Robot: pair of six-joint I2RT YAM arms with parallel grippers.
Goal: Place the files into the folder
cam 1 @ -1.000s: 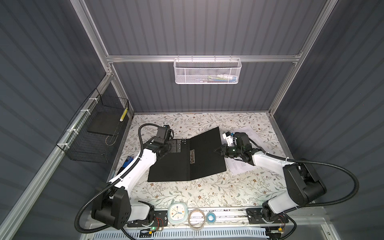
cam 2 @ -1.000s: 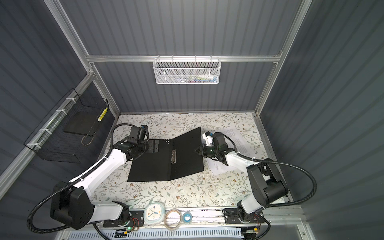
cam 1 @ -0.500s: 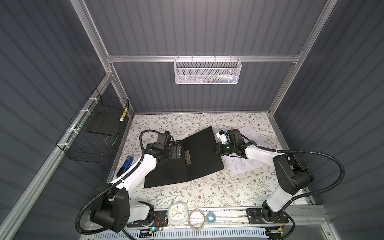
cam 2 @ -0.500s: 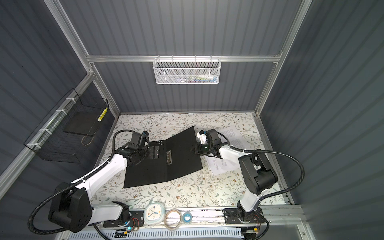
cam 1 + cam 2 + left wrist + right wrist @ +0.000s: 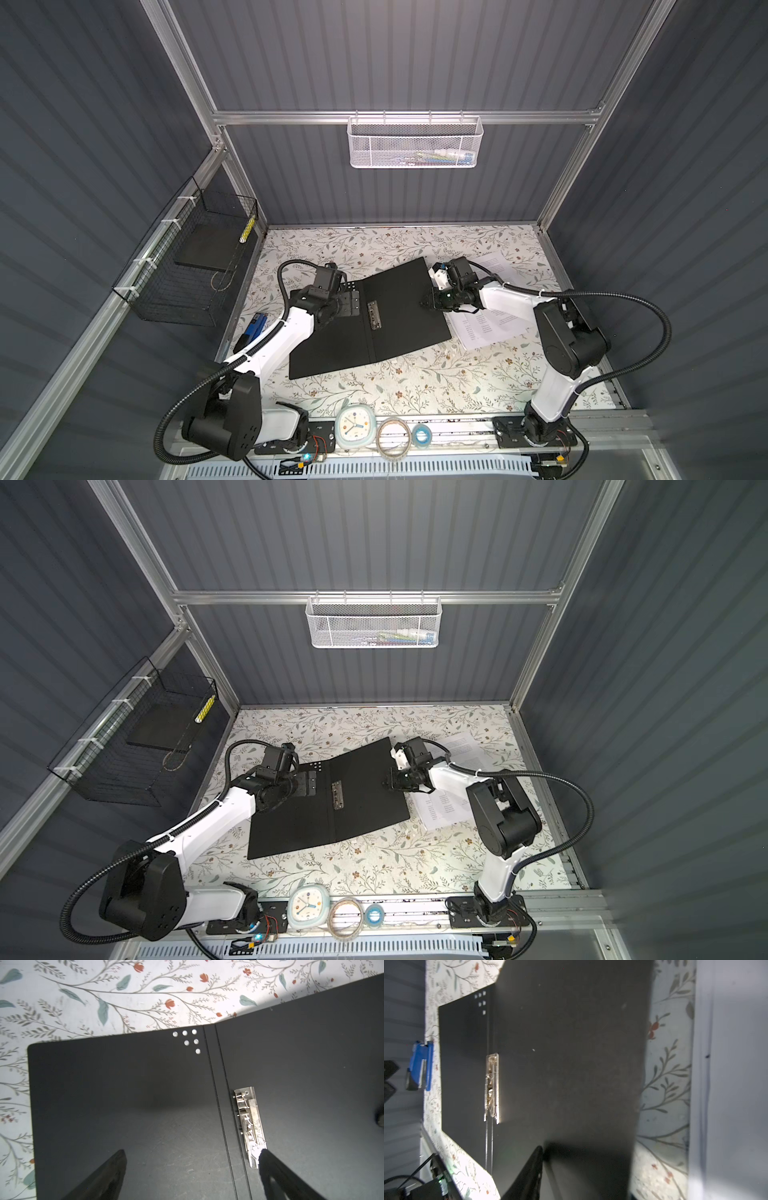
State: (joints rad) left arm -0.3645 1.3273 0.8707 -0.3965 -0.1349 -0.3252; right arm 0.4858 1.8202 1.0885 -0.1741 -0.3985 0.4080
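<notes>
The folder (image 5: pixel 374 316) lies open on the table with its black inside up in both top views, and its metal clip (image 5: pixel 248 1124) sits beside the spine. My left gripper (image 5: pixel 192 1153) hovers open over the left cover (image 5: pixel 291 812), holding nothing. My right gripper (image 5: pixel 427 302) is at the right cover's outer edge. One of its fingers (image 5: pixel 535 1163) rests above the cover and the other is hidden beneath it, the jaws parted. The files (image 5: pixel 490 328), white printed sheets, lie right of the folder, partly under the right arm.
A blue stapler (image 5: pixel 254 328) lies at the table's left edge. A clock (image 5: pixel 353 426) and tape rolls (image 5: pixel 394 434) sit on the front rail. A black wire basket (image 5: pixel 195 270) hangs on the left wall and a white mesh basket (image 5: pixel 415 143) on the back wall.
The right cover, held tilted up a second ago, is still tilted up. The right gripper's jaws have parted from it. The left gripper has shifted slightly toward the front.
</notes>
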